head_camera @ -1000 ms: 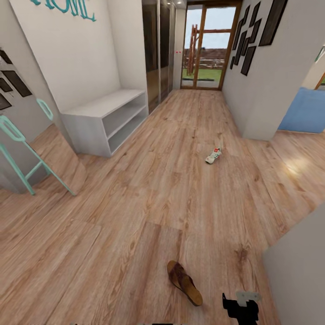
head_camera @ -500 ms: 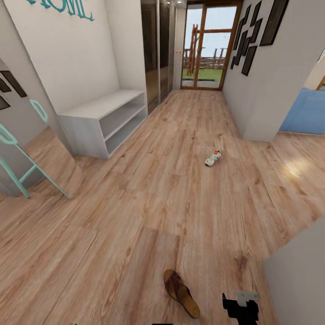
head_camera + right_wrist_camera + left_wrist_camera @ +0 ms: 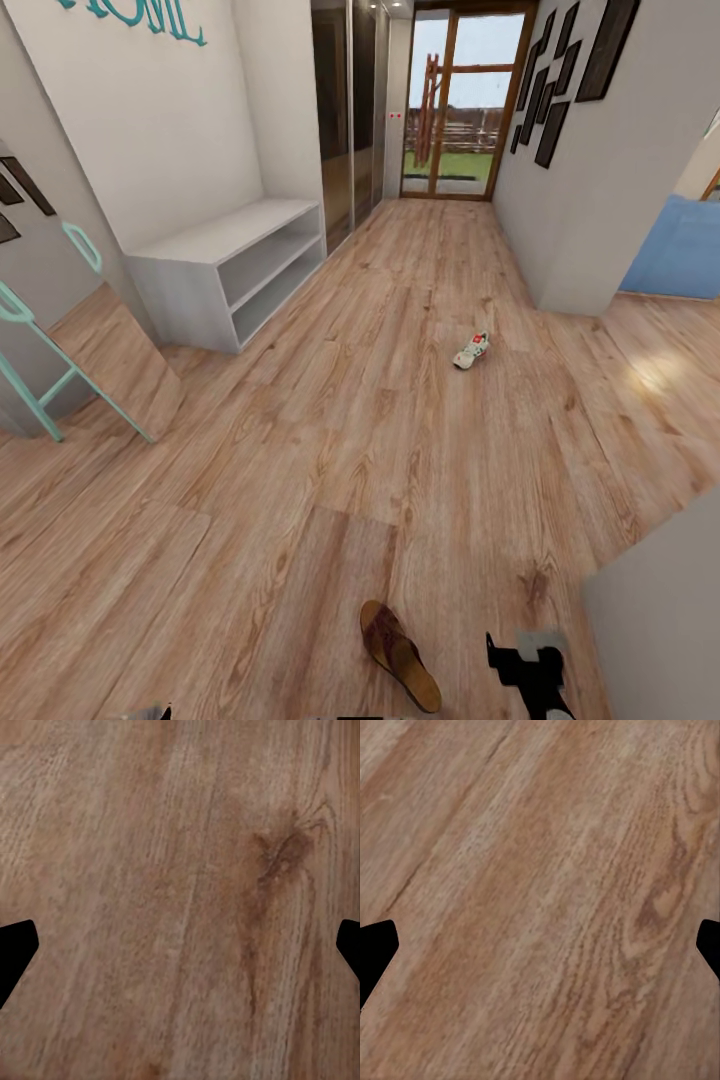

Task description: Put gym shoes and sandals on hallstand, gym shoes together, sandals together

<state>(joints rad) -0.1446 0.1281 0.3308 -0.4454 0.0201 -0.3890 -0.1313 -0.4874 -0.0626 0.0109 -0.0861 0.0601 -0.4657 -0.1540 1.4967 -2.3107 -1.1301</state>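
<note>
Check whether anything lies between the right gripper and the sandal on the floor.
Nothing visible does. In the head view the right gripper hangs beside the sandal, with only bare floor between them.

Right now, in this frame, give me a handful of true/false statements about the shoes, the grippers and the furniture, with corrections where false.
1. A brown sandal lies on the corridor floor beside the right gripper. True.
2. A gym shoe sits on the grey bench. False: it lies on the floor, well apart from the bench.
3. The left gripper is open, with bare floor between its fingertips. True.
4. The right gripper holds the sandal. False: in the right wrist view its fingers are spread over bare floor.
5. The bench's shelves hold shoes. False: no shoes show there.
</note>
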